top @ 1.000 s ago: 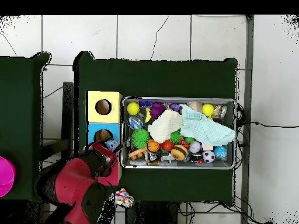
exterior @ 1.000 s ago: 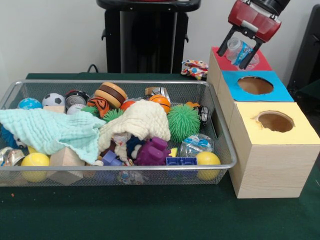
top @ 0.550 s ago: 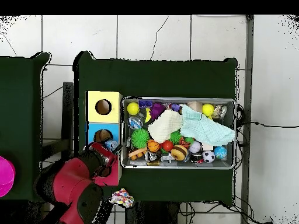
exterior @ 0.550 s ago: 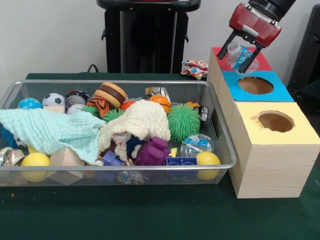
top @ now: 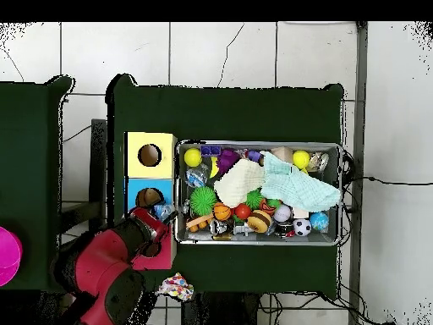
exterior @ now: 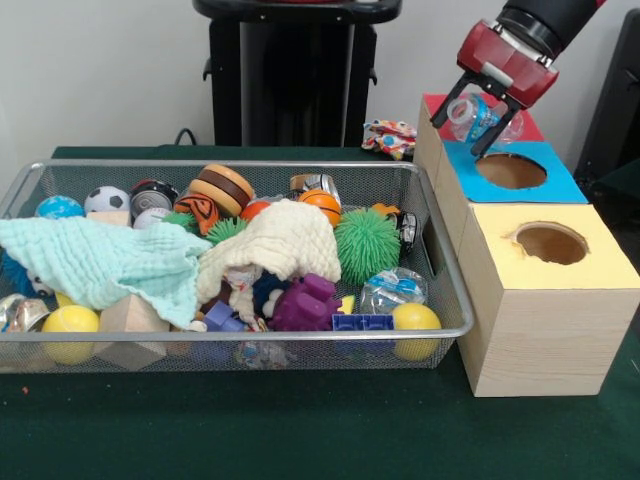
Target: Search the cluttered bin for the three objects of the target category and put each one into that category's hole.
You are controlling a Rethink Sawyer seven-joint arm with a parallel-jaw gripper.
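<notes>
Gripper (exterior: 467,113) in the upper right of the front view, its two black fingers (exterior: 447,101) open around a small clear plastic bottle with a blue label (exterior: 478,114). The bottle lies on the box tops at the seam between the red-topped box (exterior: 525,129) and the blue-topped box (exterior: 500,184), just up and left of the blue box's round hole (exterior: 511,170). The red gripper body (exterior: 505,55) slants down from the top right corner.

Three wooden boxes stand in a row at the right of the front view: red farthest up, blue in the middle, yellow-topped box (exterior: 590,268) lowest, with its own round hole (exterior: 551,243). All three touch side by side, beside the right end of the wire mesh bin (exterior: 440,262).

The bin fills the left and centre of the frame. Inside, a mint-green cloth (exterior: 95,262) drapes over the left half and a cream cloth (exterior: 280,243) lies in the middle, the two touching. Right of the cream cloth sits a green spiky ball (exterior: 366,243); a second clear bottle (exterior: 385,291) lies below it, next to a yellow ball (exterior: 415,320) at the bin's lower right. A purple toy (exterior: 302,303) sits under the cream cloth's lower edge. Along the upper wall are a soccer ball (exterior: 106,199), a toy burger (exterior: 223,187) and an orange ball (exterior: 322,203).

In the overhead view the red arm (top: 106,267) occupies the lower left, with the gripper (top: 158,217) over the boxes' lower end, left of the bin (top: 258,240). A colourful crumpled wrapper (top: 176,287) lies on the green table (top: 254,114) below the bin.
</notes>
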